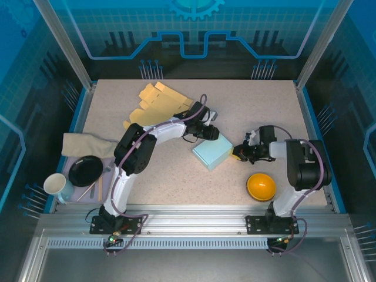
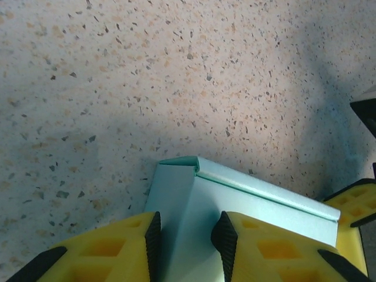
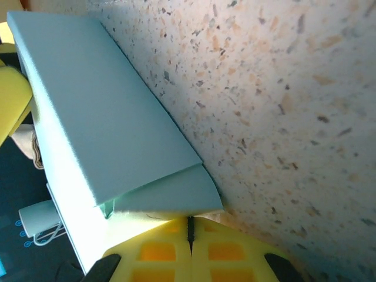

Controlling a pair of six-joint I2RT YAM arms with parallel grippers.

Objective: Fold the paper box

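Top external view puts the paper box [image 1: 212, 151] in the middle of the surface [image 1: 264, 106], pale blue and lying flat between the two arms; the left gripper [image 1: 207, 131] reaches over its far edge and the right gripper [image 1: 239, 153] meets its right-hand corner. Left wrist view has the left jaws parted astride an edge panel of the box, near a folded corner; whether the pads actually nip the paper I cannot tell; the pose reads as steadying that side. Right jaws are clenched on nothing, their tips butted against a loose side flap [image 3: 170, 197] — likely so a blunt closed tip can push it in rather than pinch it. Around: a heap of tan card pieces [image 1: 158, 103] beyond the left arm; a folded cloth [image 1: 82, 144], a black bowl [image 1: 85, 170] and a mug [image 1: 56, 185] at the left edge; an orange bowl [image 1: 261, 186] near the right arm's base. All sit apart from the box — only the two arms crowd each other.
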